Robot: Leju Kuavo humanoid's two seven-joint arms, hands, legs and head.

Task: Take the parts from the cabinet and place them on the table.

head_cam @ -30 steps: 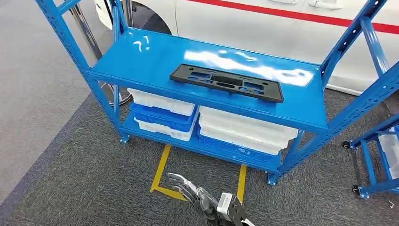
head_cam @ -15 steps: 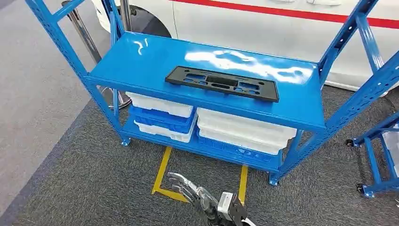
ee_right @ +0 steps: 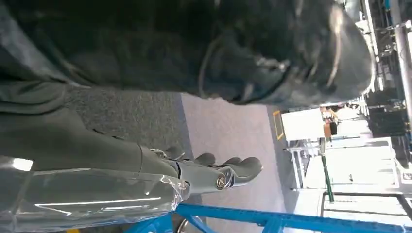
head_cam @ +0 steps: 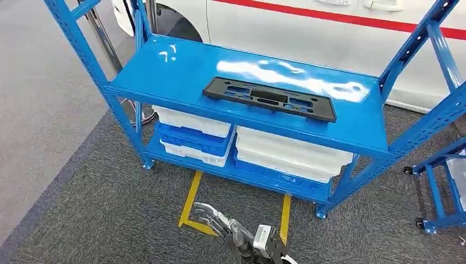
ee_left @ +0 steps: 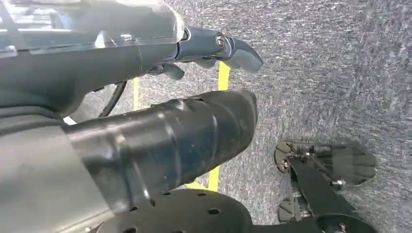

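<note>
the flat black plastic part with rectangular cutouts (head_cam: 269, 98) is lying on the top shelf of the blue metal rack (head_cam: 165, 71), close to its front edge. white and blue plastic bins (head_cam: 242, 148) are stacked on the shelf below. one hand (head_cam: 217, 219) hangs low over the grey carpet by the yellow floor tape (head_cam: 189, 201), fingers apart and holding nothing, well short of the part. left hand (ee_left: 214, 46) and right hand (ee_right: 228, 172) both have fingers loosely extended, empty.
</note>
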